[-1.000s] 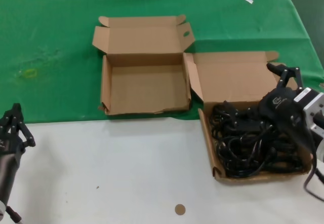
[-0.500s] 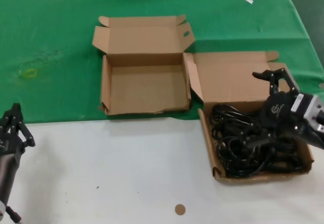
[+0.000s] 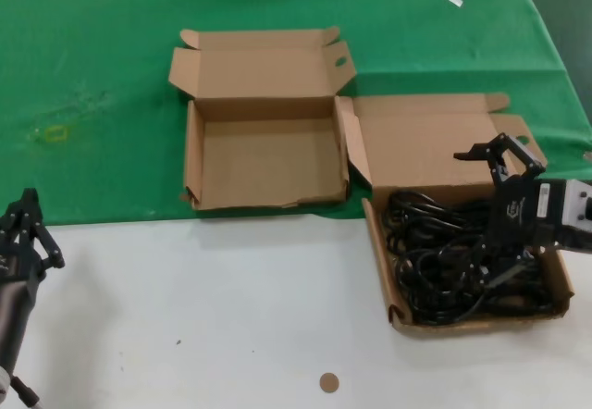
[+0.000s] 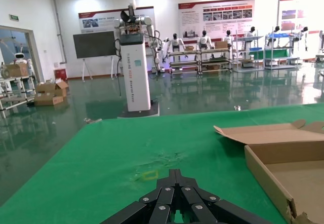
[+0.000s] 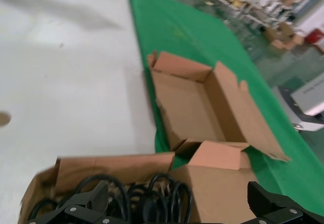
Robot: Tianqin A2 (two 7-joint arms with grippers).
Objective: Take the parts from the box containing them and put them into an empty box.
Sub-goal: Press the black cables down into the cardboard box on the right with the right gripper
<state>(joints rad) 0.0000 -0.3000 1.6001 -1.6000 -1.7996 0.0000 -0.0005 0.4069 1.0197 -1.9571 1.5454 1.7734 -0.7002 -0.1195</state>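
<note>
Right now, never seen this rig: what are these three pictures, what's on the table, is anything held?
It is a two-armed robot with a camera on its head and one on each wrist. The head view looks down on a table, part green cloth, part white. On it sit an empty brown cardboard box with upright walls and a brown cardboard box with splayed walls full of black looped power cords. The right claw is open above the cords, holding nothing; its wrist view shows both boxes. The left claw is parked at the table's near left; its wrist view looks across the cloth into a hall.
</note>
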